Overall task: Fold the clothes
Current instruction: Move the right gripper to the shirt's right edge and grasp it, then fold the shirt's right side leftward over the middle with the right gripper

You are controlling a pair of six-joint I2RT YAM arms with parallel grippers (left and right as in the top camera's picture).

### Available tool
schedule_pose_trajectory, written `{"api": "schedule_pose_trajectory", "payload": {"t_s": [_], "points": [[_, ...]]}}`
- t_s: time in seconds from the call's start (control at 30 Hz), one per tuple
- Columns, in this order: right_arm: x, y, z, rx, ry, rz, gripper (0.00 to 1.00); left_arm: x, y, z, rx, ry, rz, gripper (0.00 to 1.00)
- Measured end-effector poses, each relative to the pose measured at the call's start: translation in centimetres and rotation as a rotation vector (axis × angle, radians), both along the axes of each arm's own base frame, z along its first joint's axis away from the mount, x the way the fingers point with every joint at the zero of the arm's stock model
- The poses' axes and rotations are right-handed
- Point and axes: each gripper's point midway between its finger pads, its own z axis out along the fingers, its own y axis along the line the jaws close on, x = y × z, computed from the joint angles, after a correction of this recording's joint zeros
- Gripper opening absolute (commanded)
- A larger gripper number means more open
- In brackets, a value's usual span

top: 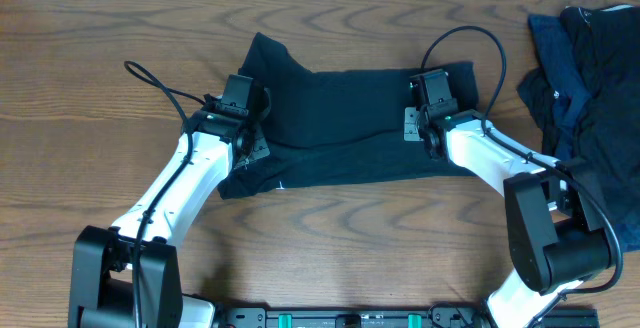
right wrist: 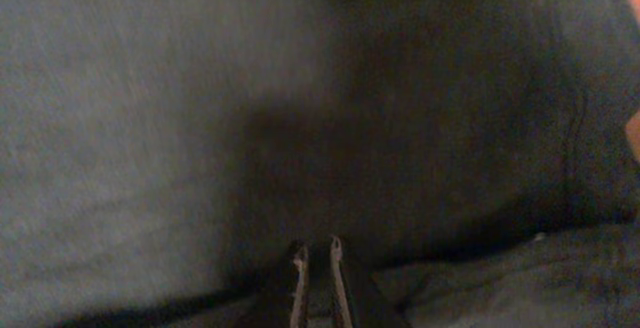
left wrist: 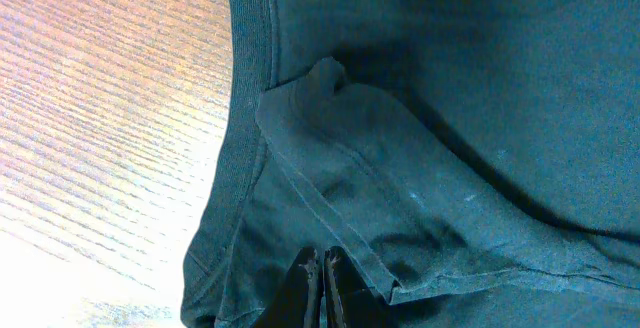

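A very dark navy T-shirt (top: 350, 123) lies spread across the middle of the table, one sleeve pointing to the far side. My left gripper (top: 243, 103) is raised over the shirt's left side. In the left wrist view its jaws (left wrist: 321, 260) are shut, raised over the fabric beside a folded hem (left wrist: 330, 168). My right gripper (top: 432, 96) is down on the shirt's right side. In the right wrist view its fingers (right wrist: 313, 250) are nearly together, with dark cloth (right wrist: 200, 98) filling the view and seemingly pinched between them.
A heap of other dark navy and black garments (top: 590, 88) lies at the table's right edge, close behind my right arm. Bare wooden tabletop (top: 100, 88) shows left of the shirt and in front of it (top: 350, 238).
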Motion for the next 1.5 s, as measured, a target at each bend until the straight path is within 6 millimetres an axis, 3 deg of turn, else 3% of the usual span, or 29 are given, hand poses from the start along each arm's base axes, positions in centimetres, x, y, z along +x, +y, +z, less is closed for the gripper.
{"api": "schedule_pose_trajectory", "payload": {"t_s": [0.17,0.33,0.53,0.7,0.8,0.97,1.1,1.3,1.37,1.5], "points": [[0.6,0.5,0.6,-0.009,-0.005,0.054,0.17,0.0,0.0,0.0,0.0,0.0,0.0,0.06],[1.0,3.9,3.5,0.076,0.028,0.251,0.11,0.0,0.0,0.0,0.0,0.0,0.0,0.06],[0.1,11.0,7.5,0.151,-0.022,0.58,0.12,0.2,1.1,0.0,-0.008,-0.002,0.06,0.06],[-3.3,18.1,8.1,0.121,-0.065,0.86,0.19,0.6,4.4,0.9,-0.057,-0.031,0.208,0.06],[-4.9,21.7,8.8,0.066,-0.132,0.982,0.25,0.7,7.0,2.6,-0.12,-0.087,0.308,0.06],[-6.5,26.3,10.0,0.01,-0.249,1.086,0.28,0.4,10.8,4.9,-0.181,-0.165,0.436,0.09],[-8.0,29.3,8.9,-0.007,-0.282,1.15,0.28,0.1,12.3,5.1,-0.225,-0.175,0.498,0.14],[-9.9,31.6,3.5,-0.04,-0.219,1.213,0.31,0.1,12.3,5.1,-0.262,-0.174,0.512,0.17],[-10.2,31.7,2.4,-0.061,-0.2,1.219,0.33,0.0,12.2,5.1,-0.268,-0.171,0.514,0.23],[-10.1,32.0,2.7,-0.068,-0.221,1.214,0.33,0.0,12.1,5.1,-0.272,-0.167,0.511,0.41]]}}
